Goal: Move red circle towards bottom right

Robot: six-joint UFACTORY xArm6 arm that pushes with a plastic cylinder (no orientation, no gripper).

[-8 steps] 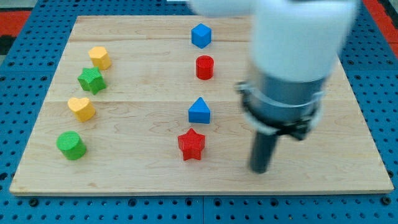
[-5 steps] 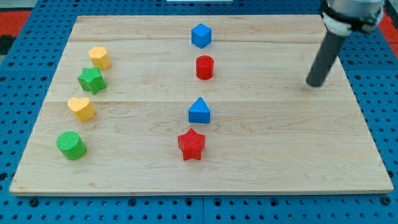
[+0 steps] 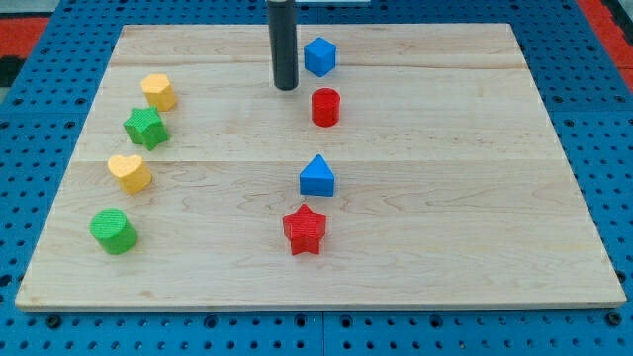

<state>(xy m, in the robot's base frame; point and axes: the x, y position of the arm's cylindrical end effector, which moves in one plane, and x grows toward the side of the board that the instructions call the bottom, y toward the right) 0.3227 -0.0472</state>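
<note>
The red circle (image 3: 325, 106) stands on the wooden board (image 3: 445, 198) in the upper middle. My tip (image 3: 287, 86) is just up and to the left of it, a small gap apart, not touching. The blue cube (image 3: 319, 56) sits right of the rod, above the red circle.
A blue triangle (image 3: 316, 176) and a red star (image 3: 305, 229) lie below the red circle. At the view's left are a yellow hexagon (image 3: 158, 92), a green star (image 3: 145, 128), a yellow heart (image 3: 130, 172) and a green circle (image 3: 113, 230).
My tip swept from the board's lower right, up along the right side, then left to a spot beside the red circle. No block has moved.
</note>
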